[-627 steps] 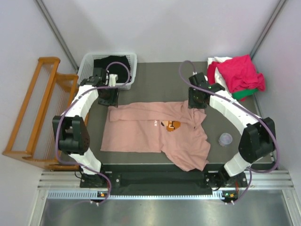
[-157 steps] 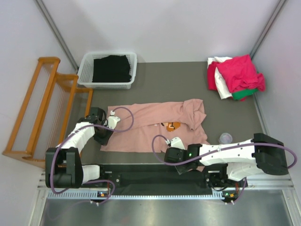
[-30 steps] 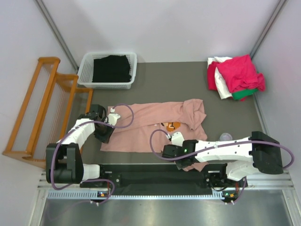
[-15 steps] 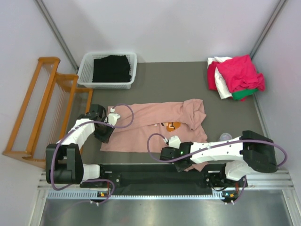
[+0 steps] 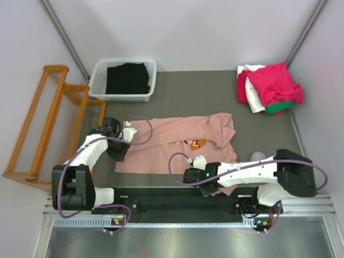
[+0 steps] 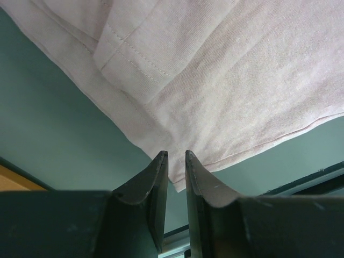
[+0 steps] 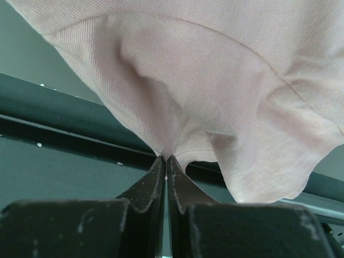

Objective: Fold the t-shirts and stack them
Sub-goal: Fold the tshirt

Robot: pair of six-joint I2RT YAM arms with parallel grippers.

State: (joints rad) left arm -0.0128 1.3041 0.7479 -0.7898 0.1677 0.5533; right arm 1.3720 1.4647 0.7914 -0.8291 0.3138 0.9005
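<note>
Limp and light, the dusty-pink t-shirt (image 5: 161, 150) should drape from its near hem, pinched by the right fingers (image 7: 153, 177); the left fingers (image 6: 158, 172), barely parted, straddle its corner, grip unclear.

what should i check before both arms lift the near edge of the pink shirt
1. right claw shut on the near hem of the dusty-pink cloth t-shirt: ok
2. left claw at the shirt's left end, cloth corner between its fingers: ok
3. shirt lying flat: not ok, its far right part is bunched
4. pile of crimson, white and green shirts apart from the pink one: ok
5. small pale round object apart from the shirt: ok
</note>
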